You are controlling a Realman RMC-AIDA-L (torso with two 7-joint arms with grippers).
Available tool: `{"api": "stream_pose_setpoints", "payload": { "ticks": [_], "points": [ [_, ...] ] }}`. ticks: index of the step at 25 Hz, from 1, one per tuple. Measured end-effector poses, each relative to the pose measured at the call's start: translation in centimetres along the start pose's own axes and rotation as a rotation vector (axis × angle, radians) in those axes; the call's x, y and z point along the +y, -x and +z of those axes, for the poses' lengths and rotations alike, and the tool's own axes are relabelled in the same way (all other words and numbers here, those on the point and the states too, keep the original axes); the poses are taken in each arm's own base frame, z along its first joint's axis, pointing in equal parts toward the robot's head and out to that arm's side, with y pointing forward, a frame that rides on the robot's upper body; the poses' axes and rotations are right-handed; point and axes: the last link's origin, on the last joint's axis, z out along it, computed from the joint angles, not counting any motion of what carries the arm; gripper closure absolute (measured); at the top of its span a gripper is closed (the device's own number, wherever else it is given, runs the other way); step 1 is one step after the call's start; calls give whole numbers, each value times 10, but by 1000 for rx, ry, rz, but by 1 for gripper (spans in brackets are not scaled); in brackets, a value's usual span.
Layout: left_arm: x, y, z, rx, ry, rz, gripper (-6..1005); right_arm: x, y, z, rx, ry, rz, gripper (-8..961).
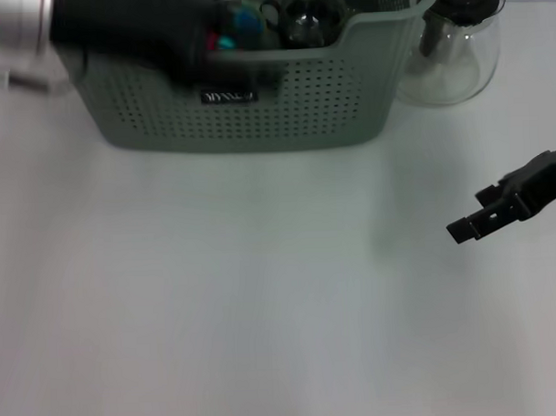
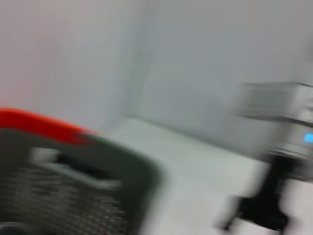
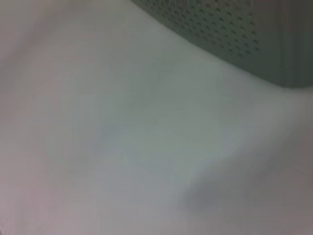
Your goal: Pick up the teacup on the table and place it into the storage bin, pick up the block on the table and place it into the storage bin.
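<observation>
Apparently near done: glass teacup [image 1: 301,20] and coloured pieces sat in the storage bin [image 1: 256,104] at twelve o'clock, my left gripper [image 1: 213,37] over them, grip unreadable; right gripper [image 1: 479,215] hung empty, fully open, at three o'clock.

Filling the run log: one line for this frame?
left gripper: over storage bin, fingers unclear | right gripper: idle above table | bin contents: colored items, glass object | pitcher: beside bin
</observation>
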Motion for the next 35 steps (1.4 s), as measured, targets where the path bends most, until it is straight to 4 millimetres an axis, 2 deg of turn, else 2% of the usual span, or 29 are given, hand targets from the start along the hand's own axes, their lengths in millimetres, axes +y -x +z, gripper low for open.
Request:
{"api": "stream_pose_setpoints", "payload": {
  "ticks": [3,4,5,7,10,16,21,26,35],
  "points": [
    [19,29,5,-5,134,-15,296,3,2,1,-49,31,-55,28],
    [24,40,7,-3,152,-25,295,4,2,0,-72,43,-72,28],
    [24,40,7,-3,152,-25,295,5,2,0,-99,58,-93,28],
    [30,65,10,22,143,-52,294,7,2,1,-160,87,-132,27],
    [31,81,11,59,99,-96,292,11,0,3,-272,128,-209,27],
    [15,111,22,114,-11,-235,270,11,-8,15,-432,143,-330,27],
    [17,124,37,114,-25,-234,205,8,-11,23,-489,143,-372,26],
    [20,129,42,116,-21,-208,113,9,-12,28,-492,139,-377,26],
    [21,132,44,115,-30,-200,113,10,-13,34,-486,151,-366,27]
  ]
}}
